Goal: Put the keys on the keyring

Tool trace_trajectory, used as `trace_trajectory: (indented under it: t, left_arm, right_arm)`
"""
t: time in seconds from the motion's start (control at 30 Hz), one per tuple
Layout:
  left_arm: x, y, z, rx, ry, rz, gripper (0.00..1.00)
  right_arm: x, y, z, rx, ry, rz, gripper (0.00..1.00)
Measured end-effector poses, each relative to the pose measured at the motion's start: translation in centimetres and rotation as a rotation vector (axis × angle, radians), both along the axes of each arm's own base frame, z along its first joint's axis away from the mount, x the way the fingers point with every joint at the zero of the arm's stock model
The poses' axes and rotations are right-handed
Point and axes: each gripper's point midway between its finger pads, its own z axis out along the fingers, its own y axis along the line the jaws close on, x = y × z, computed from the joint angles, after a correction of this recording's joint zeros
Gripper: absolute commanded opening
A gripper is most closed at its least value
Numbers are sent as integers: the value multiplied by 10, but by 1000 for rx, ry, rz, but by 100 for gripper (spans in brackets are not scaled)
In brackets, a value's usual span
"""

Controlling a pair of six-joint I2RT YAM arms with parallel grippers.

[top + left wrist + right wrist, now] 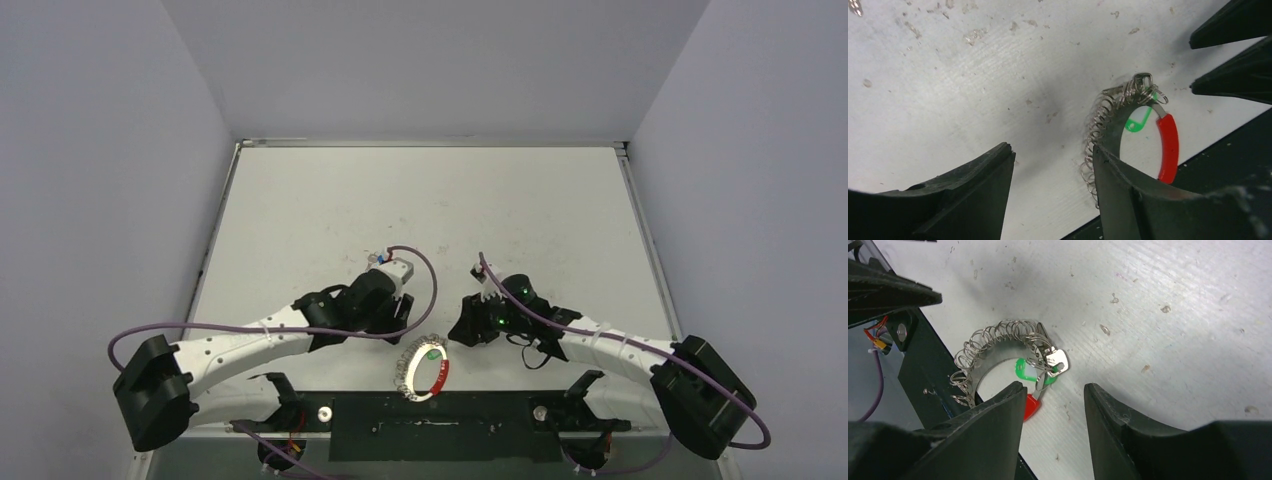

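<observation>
Pincer check: found left gripper (405, 320) open, jaws spread wide, bare table showing between its fingers (973, 200), nothing held. Found right gripper (466, 328) open too, fingers (1128, 440) parted over bare table, nothing clamped. Saw both tilted down toward one spot from opposite sides, near each other but apart. Caught the other arm's dark fingertips in each wrist view: 2 o'clock from left wrist, 10 o'clock from right

Noted white table (420, 200), scuffed and speckled, walled in by pale panels (100, 150). Noted black plate (430, 425) along its 6 o'clock edge

Spotted keyring (405, 372) flat on the table at 6 o'clock, its near side reaching the black plate's far edge. Placed left gripper at roughly 11 o'clock of it, right gripper between 1 and 2 o'clock, both just beside it; cannot tell from above whether either touches. From left wrist, saw one finger hiding part of the coiled wire (1095, 135); from right wrist, saw one finger covering most of the red sleeve (1032, 407)

Marked coiled wire along the ring's 9 o'clock side in the top view, red sleeve (441, 378) along 3 to 4 o'clock

Picked out green key (1023, 371) by its green plastic head, lying inside the loop at about 1 o'clock in the top view, beside a small silver tab (1055, 360) where the wire bunches. Cannot tell whether threaded on the wire
</observation>
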Motion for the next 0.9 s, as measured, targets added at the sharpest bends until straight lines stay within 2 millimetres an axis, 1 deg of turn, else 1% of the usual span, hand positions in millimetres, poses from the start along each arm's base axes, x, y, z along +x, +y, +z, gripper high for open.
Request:
trace_trajectory:
  t: [0.1, 0.2, 0.27, 0.43, 0.53, 0.6, 0.67, 0.77, 0.9]
  left_arm:
    - [-13, 2, -1, -106, 40, 46, 57]
    - [-28, 3, -8, -196, 97, 86, 56]
    - [-38, 6, -19, -236, 145, 119, 55]
    - [-66, 18, -56, -260, 288, 196, 51]
    - [-67, 8, -54, -325, 312, 212, 51]
    - [-68, 2, -55, -347, 329, 215, 48]
    - [-66, -4, -55, -364, 334, 219, 42]
    - [-63, -9, -58, -368, 340, 222, 25]
    - [-60, -12, -63, -331, 349, 224, 3]
  right_arm:
    - [2, 8, -1, -17, 0, 35, 42]
    - [1, 16, -4, -33, 3, 74, 42]
    - [-1, 17, -8, -44, 7, 93, 43]
    - [-5, 21, -10, -37, -5, 138, 49]
    - [-5, 27, -10, -18, -11, 164, 50]
    - [-7, 28, -14, -16, -2, 177, 49]
    - [-7, 30, -18, -17, 7, 188, 43]
    - [-8, 33, -22, -16, 19, 205, 31]
    - [-10, 34, -24, -13, 32, 217, 16]
